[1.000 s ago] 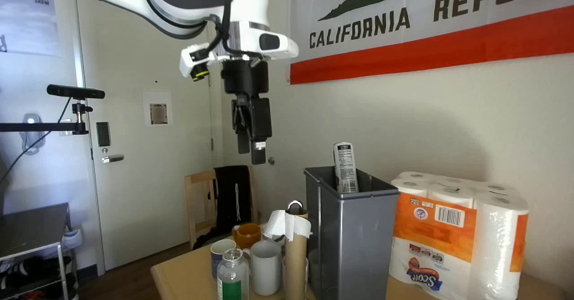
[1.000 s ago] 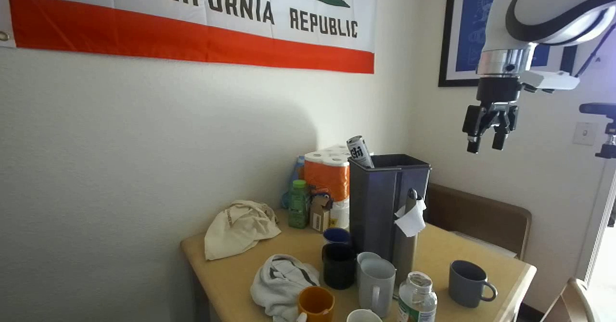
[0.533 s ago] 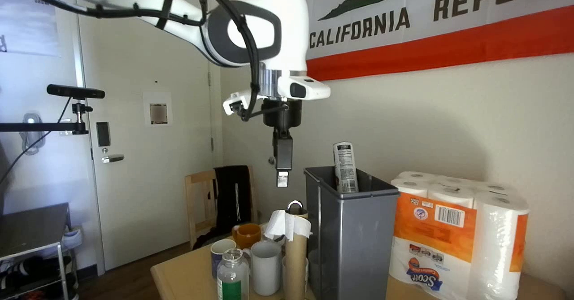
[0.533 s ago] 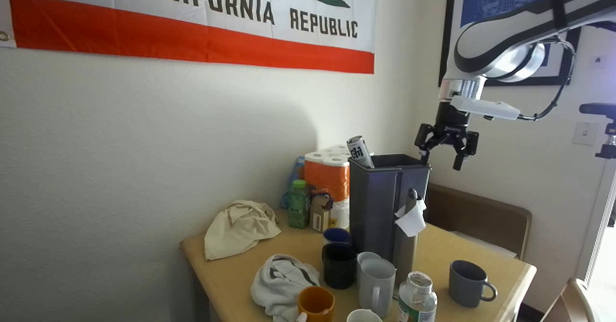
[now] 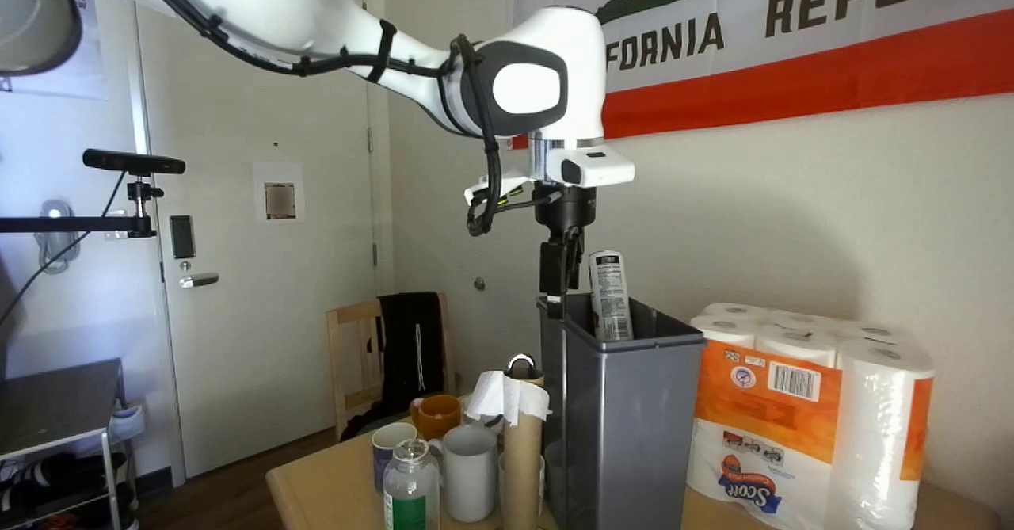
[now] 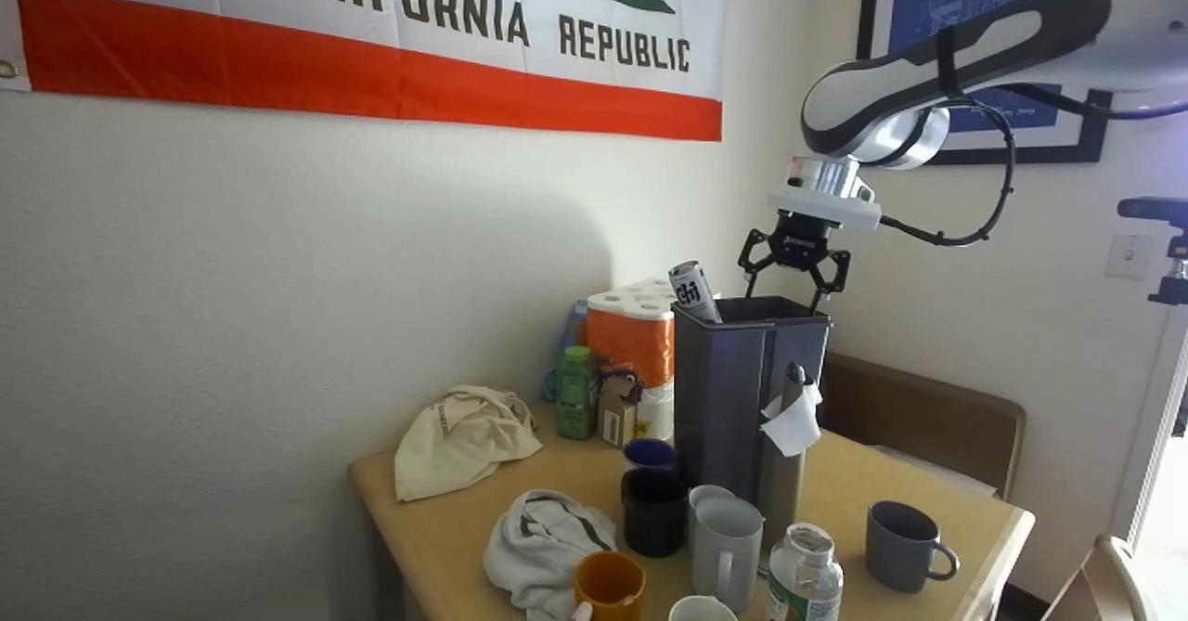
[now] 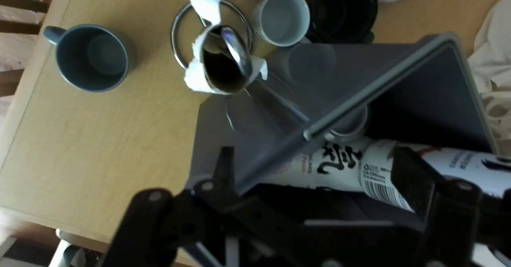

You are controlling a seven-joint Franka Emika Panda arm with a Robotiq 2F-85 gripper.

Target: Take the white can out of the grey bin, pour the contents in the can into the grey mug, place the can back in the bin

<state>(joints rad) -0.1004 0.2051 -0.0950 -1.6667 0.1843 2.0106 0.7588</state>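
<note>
The white can (image 5: pixel 611 296) leans upright out of the grey bin (image 5: pixel 634 435), its upper end above the rim. It also shows in an exterior view (image 6: pixel 694 292), tilted at the bin's left corner, and in the wrist view (image 7: pixel 451 161), partly behind a finger. More white cans lie deeper in the bin (image 7: pixel 383 85). My gripper (image 6: pixel 784 302) is open and empty, pointing down, with its tips near rim height at the bin end away from the can. A dark grey mug (image 6: pixel 900 547) stands alone on the table, also in the wrist view (image 7: pixel 92 57).
A paper-roll stand (image 6: pixel 789 426) stands close beside the bin. A glass bottle (image 6: pixel 806 576), a light grey mug (image 6: pixel 727 547), a black mug (image 6: pixel 654 514) and an orange mug (image 6: pixel 608 586) stand near it. A paper-towel pack (image 5: pixel 760 427) stands behind the bin.
My gripper has come down and across to the bin and has turned about its own axis. Its jaws stay open. The can and bin have not moved.
</note>
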